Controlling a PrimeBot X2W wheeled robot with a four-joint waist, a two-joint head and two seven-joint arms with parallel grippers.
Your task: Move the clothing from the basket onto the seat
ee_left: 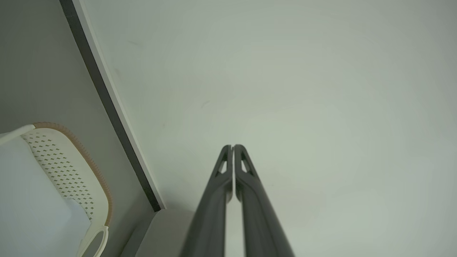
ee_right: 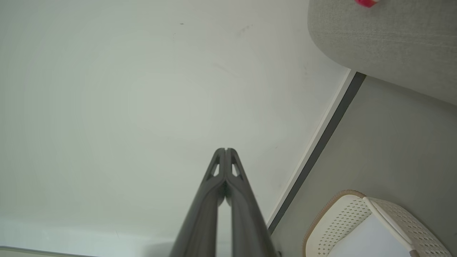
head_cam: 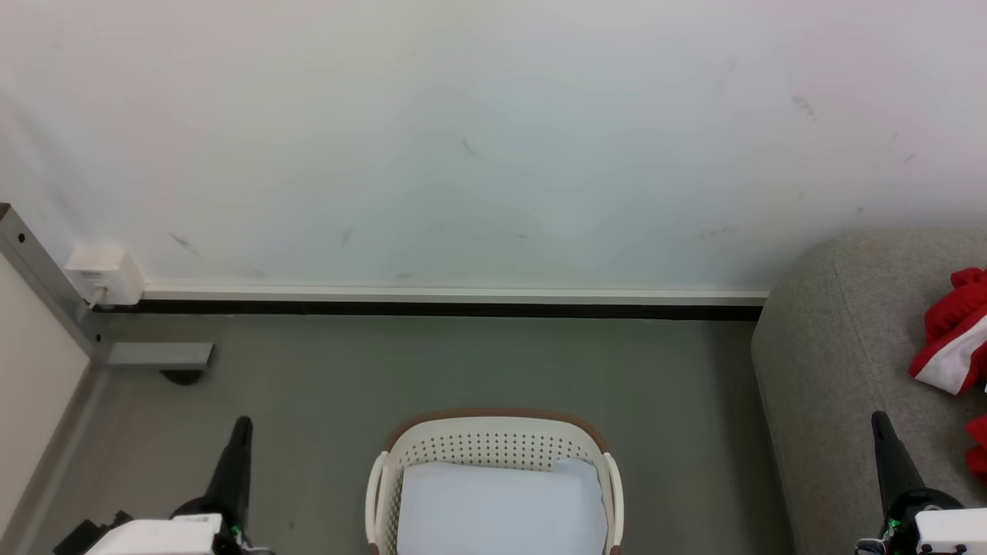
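Note:
The white perforated basket (head_cam: 493, 447) with its brown rim stands on the floor at the bottom centre, and nothing but the pale liner lies inside it. Red clothing (head_cam: 953, 331) with white trim lies on the grey seat (head_cam: 833, 362) at the right edge. My left gripper (head_cam: 242, 424) hovers left of the basket, fingers together and holding nothing. My right gripper (head_cam: 879, 420) is over the seat's front part, also shut and holding nothing. The left wrist view has the shut fingertips (ee_left: 232, 147) against the wall and the basket (ee_left: 68, 167) at left. The right wrist view has shut fingertips (ee_right: 225, 150), the basket (ee_right: 357, 214) and the seat (ee_right: 389, 43).
A white wall with a dark skirting strip (head_cam: 447, 310) runs behind the basket. A white socket box (head_cam: 104, 274) and a grey metal post (head_cam: 46, 285) stand at the left. Grey floor (head_cam: 385, 370) lies between basket and wall.

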